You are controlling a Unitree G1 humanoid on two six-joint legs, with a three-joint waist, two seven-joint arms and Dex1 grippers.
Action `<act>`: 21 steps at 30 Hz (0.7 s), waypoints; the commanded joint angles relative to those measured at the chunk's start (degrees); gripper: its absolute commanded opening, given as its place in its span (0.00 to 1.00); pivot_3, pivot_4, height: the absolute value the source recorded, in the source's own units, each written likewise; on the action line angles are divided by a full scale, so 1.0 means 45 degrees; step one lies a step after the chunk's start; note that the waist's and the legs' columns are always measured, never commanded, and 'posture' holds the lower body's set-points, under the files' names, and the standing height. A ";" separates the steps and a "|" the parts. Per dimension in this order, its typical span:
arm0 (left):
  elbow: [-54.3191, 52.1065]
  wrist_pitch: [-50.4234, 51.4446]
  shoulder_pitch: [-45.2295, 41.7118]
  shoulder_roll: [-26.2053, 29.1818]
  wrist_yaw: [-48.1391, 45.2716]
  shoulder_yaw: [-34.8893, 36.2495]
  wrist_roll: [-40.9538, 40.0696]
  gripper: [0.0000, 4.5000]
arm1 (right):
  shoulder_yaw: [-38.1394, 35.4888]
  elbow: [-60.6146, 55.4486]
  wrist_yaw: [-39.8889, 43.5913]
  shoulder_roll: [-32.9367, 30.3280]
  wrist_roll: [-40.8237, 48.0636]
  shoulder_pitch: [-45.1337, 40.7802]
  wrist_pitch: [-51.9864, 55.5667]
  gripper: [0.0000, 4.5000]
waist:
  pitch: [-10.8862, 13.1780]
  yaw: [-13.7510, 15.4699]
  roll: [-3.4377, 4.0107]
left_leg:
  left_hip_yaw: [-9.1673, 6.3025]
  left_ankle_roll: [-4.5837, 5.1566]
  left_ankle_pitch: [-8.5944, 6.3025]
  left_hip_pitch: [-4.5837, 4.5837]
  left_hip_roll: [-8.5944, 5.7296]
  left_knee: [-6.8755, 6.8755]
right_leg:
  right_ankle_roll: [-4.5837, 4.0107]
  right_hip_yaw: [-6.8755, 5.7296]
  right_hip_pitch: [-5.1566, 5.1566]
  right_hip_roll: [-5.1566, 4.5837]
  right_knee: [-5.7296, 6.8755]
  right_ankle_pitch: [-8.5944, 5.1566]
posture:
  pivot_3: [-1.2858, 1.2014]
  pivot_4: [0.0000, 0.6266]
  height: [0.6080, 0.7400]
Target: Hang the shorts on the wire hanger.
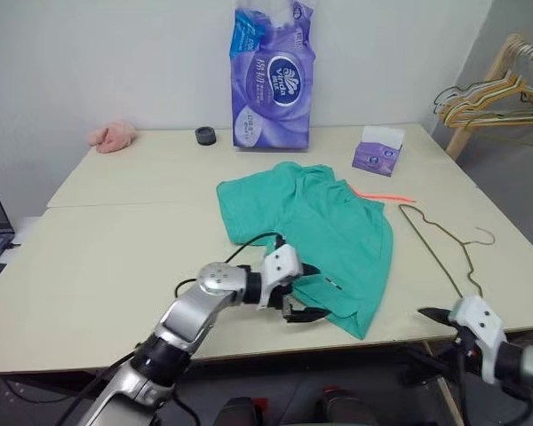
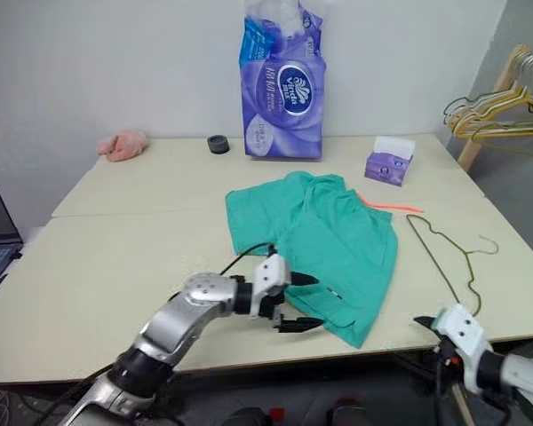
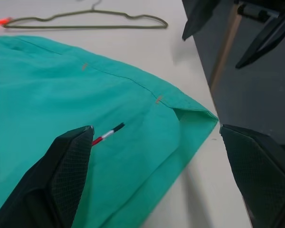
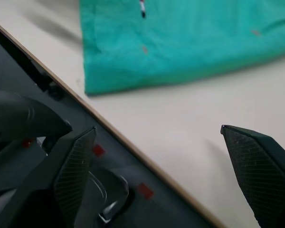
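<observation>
Table (image 1: 115, 266): both jaws wide open, empty; left gripper (image 1: 304, 291) over shorts (image 1: 338, 226).

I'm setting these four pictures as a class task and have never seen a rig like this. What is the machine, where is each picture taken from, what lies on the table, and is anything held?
It is a two-armed humanoid robot. Two pictures come from the two eyes of a camera on its head, looking down over the table; they show the same scene. The other two come from cameras on its wrists, looking along each claw's two black fingers.

On the table lie the teal shorts, spread flat, and to their right a thin dark wire hanger. Farther back are a purple pack of tissue, a small tissue box, a small black round object and a pink cloth. More hangers hang off to the right.

The left claw is open at the shorts' near edge. The right claw is open by the table's near edge. Nothing is held.
</observation>
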 commanded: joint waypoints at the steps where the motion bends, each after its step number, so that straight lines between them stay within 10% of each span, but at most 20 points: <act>1: 0.0483 -0.0531 -0.0445 -0.0217 -0.0442 -0.0640 0.0548 1.00 | -0.0538 -0.0173 0.0045 0.0239 -0.0077 0.0214 -0.0626 0.99 | 0.0001 -0.0183 0.0003 | -0.0001 0.0000 0.0000 0.0000 0.0007 -0.0004 | 0.0001 0.0006 -0.0001 0.0007 0.0002 0.0000 | 0.44 0.08 1.00; 13: 0.2548 -0.1355 -0.1078 -0.1534 0.0263 -0.1675 0.2518 1.00 | -0.0069 -0.1133 -0.0573 0.0835 -0.0306 0.0172 -0.0432 0.99 | 0.0027 -0.0532 -0.0005 | -0.0028 0.0002 -0.0004 0.0002 0.0019 -0.0016 | 0.0046 0.0020 -0.0009 0.0028 -0.0001 0.0024 | 0.43 0.10 1.00; 21: 0.3062 -0.1401 -0.0973 -0.1980 0.0865 -0.1412 0.2978 0.52 | 0.0216 -0.1324 -0.0848 0.0795 -0.0327 -0.0367 -0.0098 1.00 | 0.0029 -0.0547 -0.0008 | -0.0002 0.0002 -0.0005 0.0003 0.0015 -0.0016 | 0.0066 0.0069 -0.0018 0.0027 -0.0008 0.0034 | 0.43 0.10 1.00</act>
